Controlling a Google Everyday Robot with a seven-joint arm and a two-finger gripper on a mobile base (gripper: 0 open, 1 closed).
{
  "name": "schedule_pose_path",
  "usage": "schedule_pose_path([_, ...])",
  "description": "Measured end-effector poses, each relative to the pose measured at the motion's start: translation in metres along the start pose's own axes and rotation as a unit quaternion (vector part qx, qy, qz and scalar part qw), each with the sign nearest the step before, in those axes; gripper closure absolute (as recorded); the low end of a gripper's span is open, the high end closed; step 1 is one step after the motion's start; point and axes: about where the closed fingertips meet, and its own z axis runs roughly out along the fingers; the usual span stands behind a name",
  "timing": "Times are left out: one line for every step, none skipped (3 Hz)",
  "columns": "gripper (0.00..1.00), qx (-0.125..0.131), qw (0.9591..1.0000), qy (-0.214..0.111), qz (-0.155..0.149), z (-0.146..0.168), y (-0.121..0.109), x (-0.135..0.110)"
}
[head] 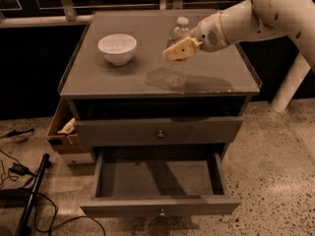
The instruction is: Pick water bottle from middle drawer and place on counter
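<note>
White arm (246, 19) angled down over counter (123, 77), gripper (180, 49) opening around upright water bottle (175, 73) standing on it

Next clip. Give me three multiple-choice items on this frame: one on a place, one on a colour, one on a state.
1. Where does the water bottle stand? A on the ground; B on the counter; C on a shelf.
2. What colour is the bowl? A white; B red; C blue.
3. The middle drawer is: A shut; B pulled open; C taken out.
Key: B, it stands upright on the grey top, with the pincer at its midsection; A, it is plainly white; B, its grey floor shows.
</note>
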Motion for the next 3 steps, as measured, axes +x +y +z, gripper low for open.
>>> schedule_pose_path([0.12, 0.0, 1.0, 0.0, 0.0, 0.0, 0.0, 0.0])
schedule_pose_path([0.0, 0.0, 1.0, 0.0, 0.0, 0.0001, 0.0, 0.0])
schedule_pose_path([0.0, 0.0, 1.0, 0.0, 0.0, 0.0001, 0.0, 0.0])
